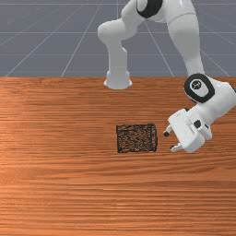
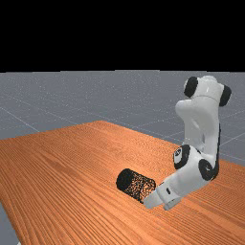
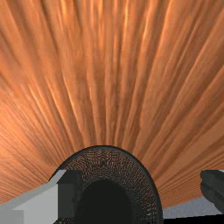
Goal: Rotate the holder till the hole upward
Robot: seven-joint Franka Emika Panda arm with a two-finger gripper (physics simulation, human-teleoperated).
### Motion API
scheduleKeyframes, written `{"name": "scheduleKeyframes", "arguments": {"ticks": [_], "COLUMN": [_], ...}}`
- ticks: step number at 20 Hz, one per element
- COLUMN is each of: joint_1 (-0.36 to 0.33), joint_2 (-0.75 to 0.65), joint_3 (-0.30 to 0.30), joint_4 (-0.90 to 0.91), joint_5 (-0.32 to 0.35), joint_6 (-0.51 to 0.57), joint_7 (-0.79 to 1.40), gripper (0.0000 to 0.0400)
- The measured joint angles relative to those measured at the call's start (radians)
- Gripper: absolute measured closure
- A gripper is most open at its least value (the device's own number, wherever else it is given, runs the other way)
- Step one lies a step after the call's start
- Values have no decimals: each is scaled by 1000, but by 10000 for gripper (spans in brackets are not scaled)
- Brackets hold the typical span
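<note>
The black mesh holder [image 1: 136, 138] lies on its side on the table. In the front view my gripper [image 1: 170, 141] stands open, a short gap off the holder's right end, its fingers tilted toward it. The far view has the holder [image 2: 136, 184] with its dark end away from my hand. In the wrist view the round rim and hollow inside of the holder [image 3: 105, 164] face my hand, with a dark disc at the far end. One finger of my gripper [image 3: 141, 190] overlaps the rim's outline there; the other stands apart from it.
Orange-brown wood of the table [image 1: 60, 184] surrounds the holder. The arm's base [image 1: 118, 78] stands at the table's far edge in the front view. My forearm and hand hang low over the table at the front view's right.
</note>
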Motion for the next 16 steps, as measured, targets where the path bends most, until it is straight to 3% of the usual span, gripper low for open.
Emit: {"name": "scheduleKeyframes", "arguments": {"ticks": [1, 6, 7, 9, 16], "joint_1": [-30, -62, -103, -76, -120], "joint_2": [-46, -89, -100, -100, -132], "joint_3": [12, -18, 12, -36, -73], "joint_4": [-70, -168, -170, -199, -280], "joint_5": [15, -17, 21, -37, -75], "joint_6": [84, 166, 167, 186, 274], "joint_7": [-8, -19, -91, -30, -52], "gripper": [0, 0, 0, 0, 0]}}
